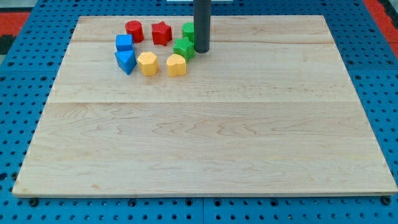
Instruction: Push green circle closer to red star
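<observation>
Right of the red star (161,33), toward the view's right, sits the green circle (188,30), partly hidden behind my rod, so I make out only its left portion. My tip (202,50) rests on the wood just to the view's right of the green circle and a little below it, seemingly touching or nearly so; I cannot tell which. I carry no claw at all, only this straight dark rod, so nothing about me can spread or pinch.

As I judge it, the task is well along: only a narrow gap separates the green circle from the red star, and a short shove toward the view's left would likely close it. Whether that counts as near enough already I cannot say.

Below and right of the red star lies a green star-like block (183,48), close to my tip's left. Left of the red star stands a red cylinder (134,30). Below that are a blue cube (124,43) and a blue wedge-like block (125,61), then two yellow blocks (147,63) (176,65), rounded and faceted.

All blocks look like smooth painted pieces with matte faces. They sit on a pale wooden board (205,143) with fine grain, on a blue perforated base (18,99).
</observation>
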`<move>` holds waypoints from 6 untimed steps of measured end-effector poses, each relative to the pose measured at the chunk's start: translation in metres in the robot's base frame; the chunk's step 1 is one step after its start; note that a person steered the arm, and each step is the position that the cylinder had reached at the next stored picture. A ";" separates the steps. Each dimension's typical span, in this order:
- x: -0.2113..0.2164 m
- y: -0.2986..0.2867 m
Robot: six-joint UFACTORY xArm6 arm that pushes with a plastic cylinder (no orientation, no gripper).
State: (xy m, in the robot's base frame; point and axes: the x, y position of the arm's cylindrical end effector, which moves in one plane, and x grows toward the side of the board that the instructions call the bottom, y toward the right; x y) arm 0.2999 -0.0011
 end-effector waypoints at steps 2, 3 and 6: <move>0.039 0.084; 0.039 0.090; 0.016 0.094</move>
State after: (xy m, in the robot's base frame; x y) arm 0.3161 0.0930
